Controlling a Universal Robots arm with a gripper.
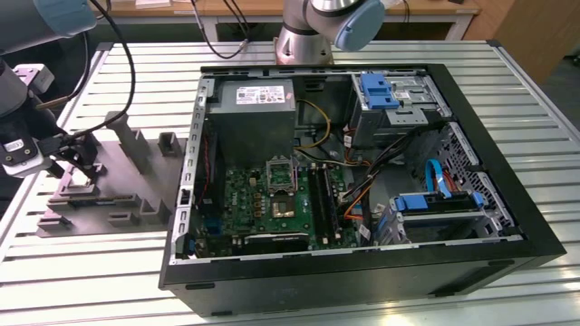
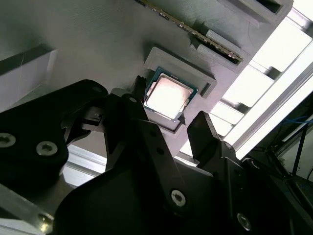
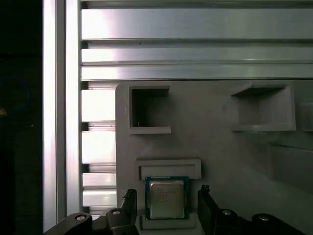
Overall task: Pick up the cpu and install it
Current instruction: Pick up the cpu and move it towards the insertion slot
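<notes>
Hand (image 3: 167,195) spread wide, straddling cpu (image 2: 168,96)

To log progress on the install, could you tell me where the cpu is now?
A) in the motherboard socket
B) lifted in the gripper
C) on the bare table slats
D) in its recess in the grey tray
D: in the first wrist view the cpu lies flat in a recess of the grey tray, and the gripper is open either side of it.
</notes>
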